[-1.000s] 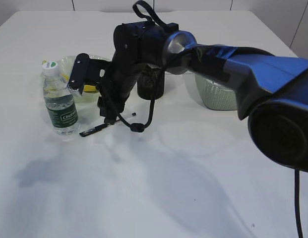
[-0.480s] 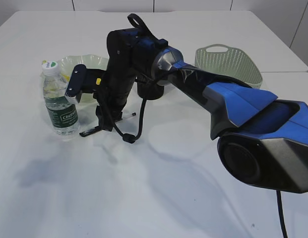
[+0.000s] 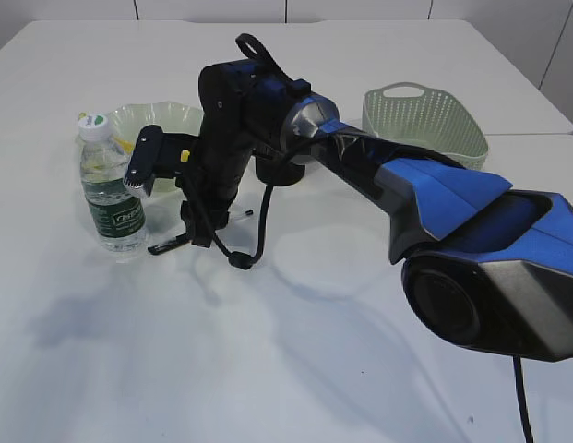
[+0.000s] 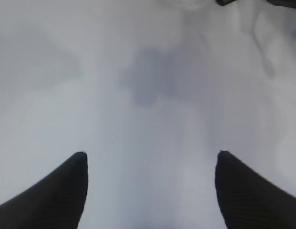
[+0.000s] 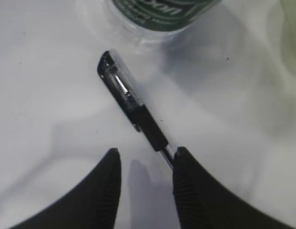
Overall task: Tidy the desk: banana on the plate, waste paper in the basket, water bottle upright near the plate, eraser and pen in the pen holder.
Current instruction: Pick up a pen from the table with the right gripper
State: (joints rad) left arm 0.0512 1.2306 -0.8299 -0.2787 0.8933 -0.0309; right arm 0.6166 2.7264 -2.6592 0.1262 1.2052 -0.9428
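Pen lies flat on the desk toward its far left corner, just beside the upright water bottle. Right gripper stands low over its clear end, fingers partly apart; one finger seems to touch it. Left gripper has its fingers spread wide above bare desk.

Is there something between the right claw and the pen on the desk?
Nothing visible. The right claw is right over the pen, one finger at its barrel. The water bottle stands just beyond the pen's cap end.

White desk with upright water bottle, pen, plate, basket.
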